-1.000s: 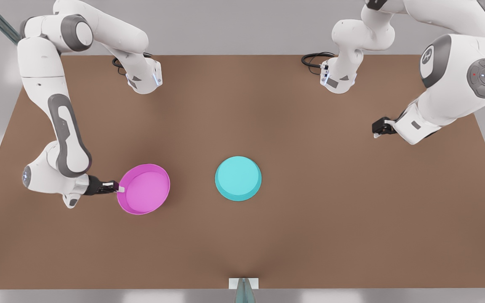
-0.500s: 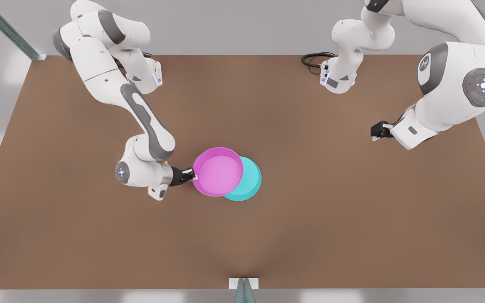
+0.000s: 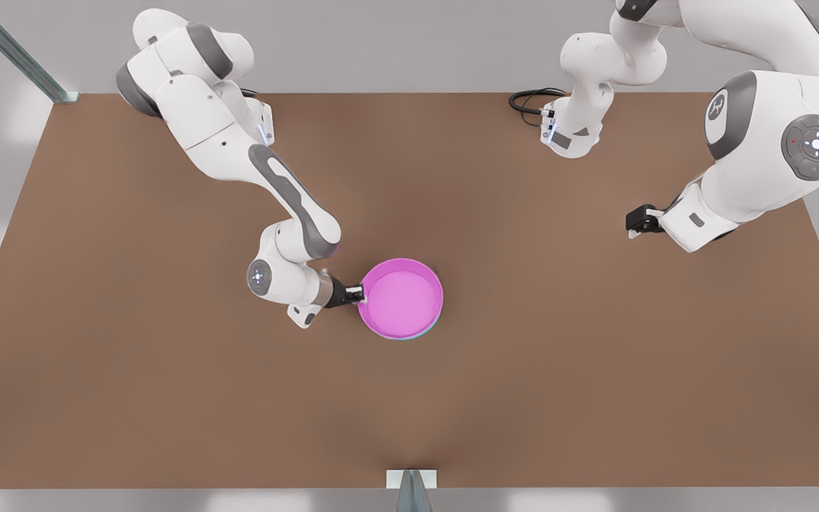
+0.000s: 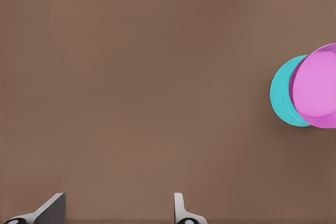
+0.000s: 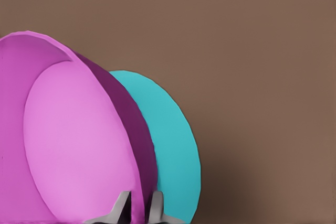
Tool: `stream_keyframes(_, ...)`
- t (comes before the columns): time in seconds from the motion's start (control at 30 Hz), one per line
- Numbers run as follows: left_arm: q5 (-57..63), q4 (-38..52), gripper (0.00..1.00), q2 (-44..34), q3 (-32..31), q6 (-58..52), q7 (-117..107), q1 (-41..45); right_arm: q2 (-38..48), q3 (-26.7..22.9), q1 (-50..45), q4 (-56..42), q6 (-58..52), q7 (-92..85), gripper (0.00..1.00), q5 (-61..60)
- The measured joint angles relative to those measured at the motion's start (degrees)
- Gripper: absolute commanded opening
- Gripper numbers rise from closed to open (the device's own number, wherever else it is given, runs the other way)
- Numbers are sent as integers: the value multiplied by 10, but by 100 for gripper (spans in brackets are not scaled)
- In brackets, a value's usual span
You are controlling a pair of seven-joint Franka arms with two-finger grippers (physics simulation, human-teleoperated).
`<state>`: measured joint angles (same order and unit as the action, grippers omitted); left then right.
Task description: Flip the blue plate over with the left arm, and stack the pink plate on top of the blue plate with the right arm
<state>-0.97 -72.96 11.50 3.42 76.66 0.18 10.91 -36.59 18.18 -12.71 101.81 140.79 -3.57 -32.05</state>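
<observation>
The pink plate [image 3: 401,297] sits directly over the blue plate [image 3: 420,334], of which a thin turquoise edge peeks out in the front view. My right gripper [image 3: 360,293], on the arm at the front view's left, is shut on the pink plate's rim. The right wrist view has its fingers [image 5: 122,207] pinching the rim of the pink plate [image 5: 73,145], with the blue plate [image 5: 168,145] beneath, flat plain face up. I cannot tell whether the plates touch. My left gripper [image 3: 633,224] waits open at the front view's right, far from both plates [image 4: 317,87].
The brown table [image 3: 594,370] spreads wide around the plates. The two arm bases [image 3: 569,135] stand at the table's far edge, with a black cable beside one. A small metal post [image 3: 411,487] is at the near edge.
My right gripper has carried the pink plate toward the front view's right, from beside the blue plate to over it. The left arm has barely moved.
</observation>
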Motion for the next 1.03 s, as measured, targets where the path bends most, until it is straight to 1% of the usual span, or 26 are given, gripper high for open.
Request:
stream_keyframes(0.17,-2,1,100,9,0,3,1,0,5,0,8,2,16,28,100,2)
stream_keyframes(0.2,-1,0,100,10,0,5,1,-1,14,0,22,1,17,33,100,4)
stream_keyframes(0.27,-1,0,100,11,0,6,2,-1,48,0,84,-9,-4,42,100,9)
stream_keyframes(0.33,-1,0,100,12,0,7,2,-1,64,-4,154,-66,-63,48,100,63)
stream_keyframes(0.4,0,1,100,12,1,8,3,-1,56,-7,208,-217,-173,52,100,173)
stream_keyframes(0.43,0,1,100,12,1,8,3,-1,55,-11,232,-274,-229,49,100,225)
stream_keyframes(0.47,0,1,100,12,1,9,3,-1,57,-16,262,-306,-279,44,100,267)
stream_keyframes(0.53,1,3,100,13,1,9,4,-1,100,-20,310,-329,-370,31,100,324)
stream_keyframes(0.63,1,3,100,13,1,9,4,-1,168,-20,317,-333,-485,16,100,367)
stream_keyframes(0.77,1,4,100,15,1,9,5,-1,180,-21,316,-337,-577,-1,100,390)
stream_keyframes(0.8,1,4,100,15,1,9,5,-1,189,-40,295,-337,-593,-5,100,392)
stream_keyframes(0.83,1,4,100,15,1,9,5,-1,199,-78,259,-336,-606,-9,100,392)
stream_keyframes(0.87,1,4,100,16,1,9,5,-2,210,-100,239,-333,-617,-12,100,391)
stream_keyframes(0.93,1,4,100,21,1,10,6,-2,225,-116,228,-322,-633,-18,100,390)
stream_keyframes(1.03,1,5,100,24,3,11,6,-3,229,-121,229,-318,-649,-26,100,386)
